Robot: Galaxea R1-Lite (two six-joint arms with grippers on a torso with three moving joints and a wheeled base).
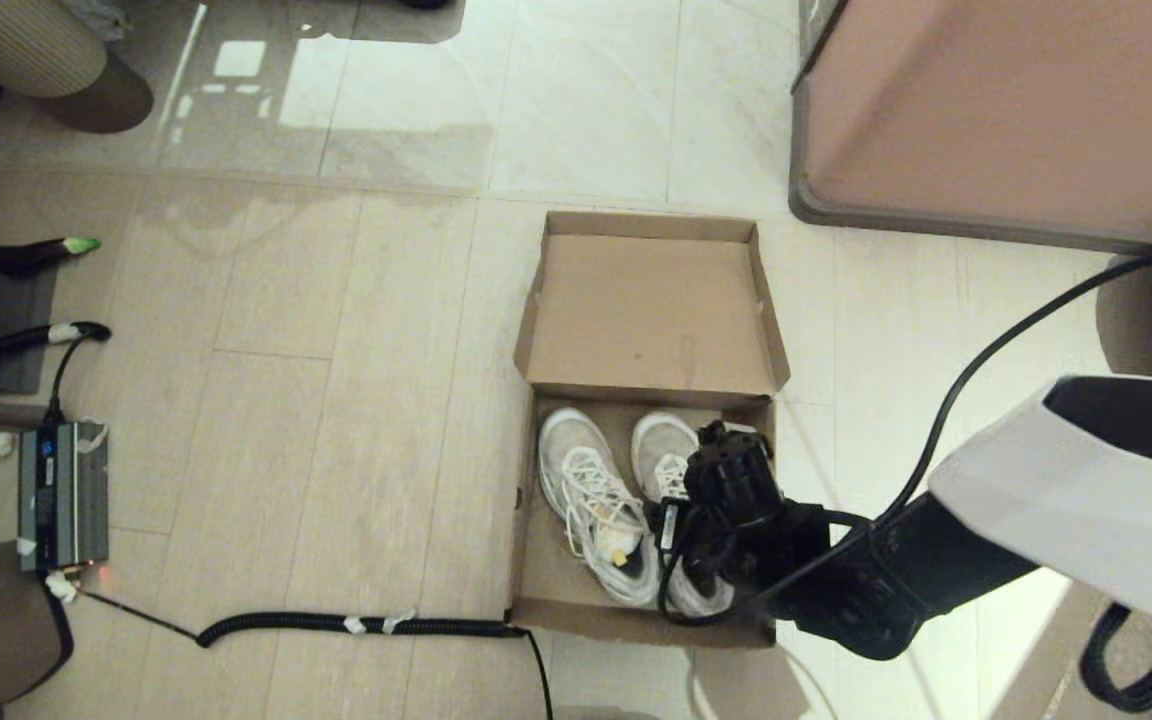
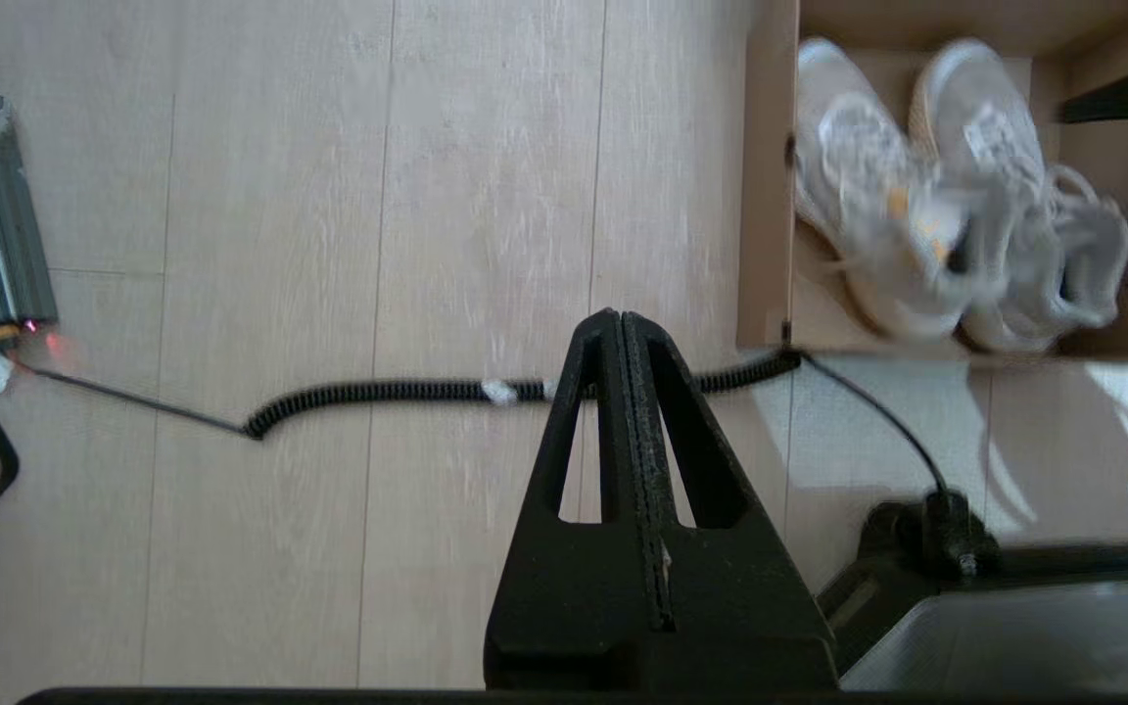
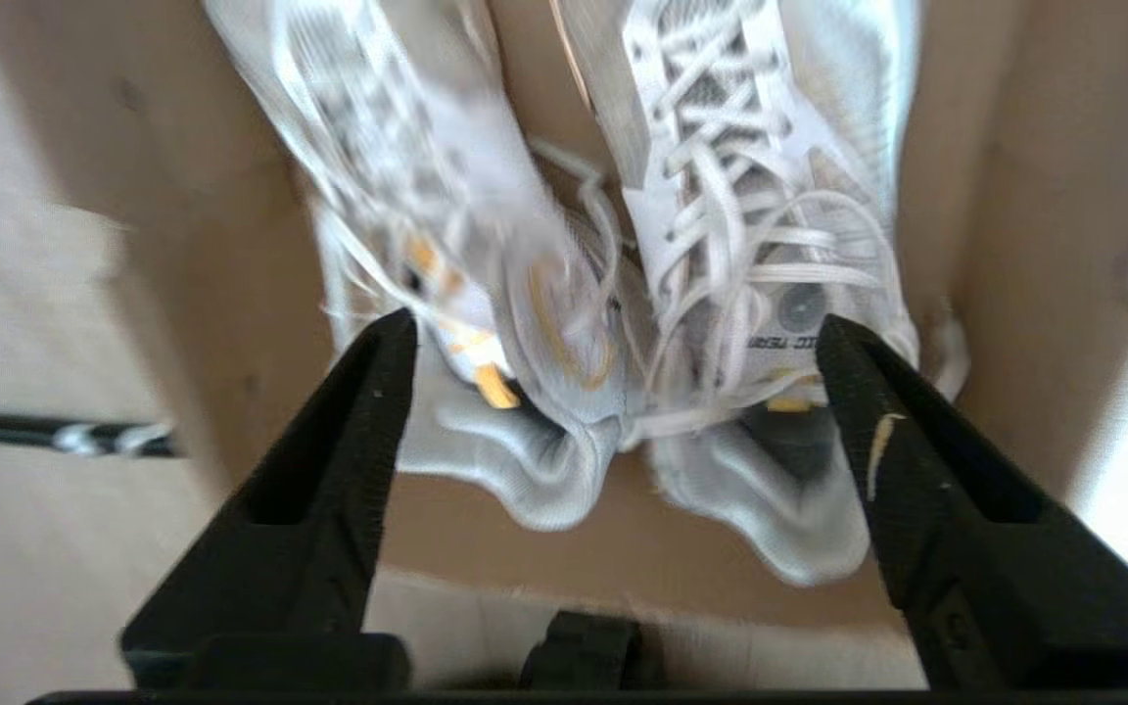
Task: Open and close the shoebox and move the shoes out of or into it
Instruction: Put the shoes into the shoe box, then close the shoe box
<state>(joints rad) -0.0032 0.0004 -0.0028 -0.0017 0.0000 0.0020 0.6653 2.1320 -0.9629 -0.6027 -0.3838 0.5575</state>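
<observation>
The brown cardboard shoebox (image 1: 544, 600) stands open on the floor, its flap lid (image 1: 651, 310) laid back on the far side. Both white lace-up shoes (image 1: 596, 500) lie side by side inside it, toes toward the lid. My right gripper (image 3: 613, 328) hangs open just over their heel ends, one finger outside each shoe, holding nothing. In the head view the right wrist (image 1: 736, 490) covers most of the right-hand shoe. My left gripper (image 2: 620, 318) is shut and empty above bare floor, left of the shoebox (image 2: 765, 196) and the shoes (image 2: 926, 225).
A black coiled cable (image 1: 356, 625) runs along the floor from the box's near left corner to a grey device (image 1: 61, 495). A large pinkish-brown block with a grey rim (image 1: 1016, 110) stands at the back right. A rounded beige furniture piece (image 1: 46, 50) sits at the back left.
</observation>
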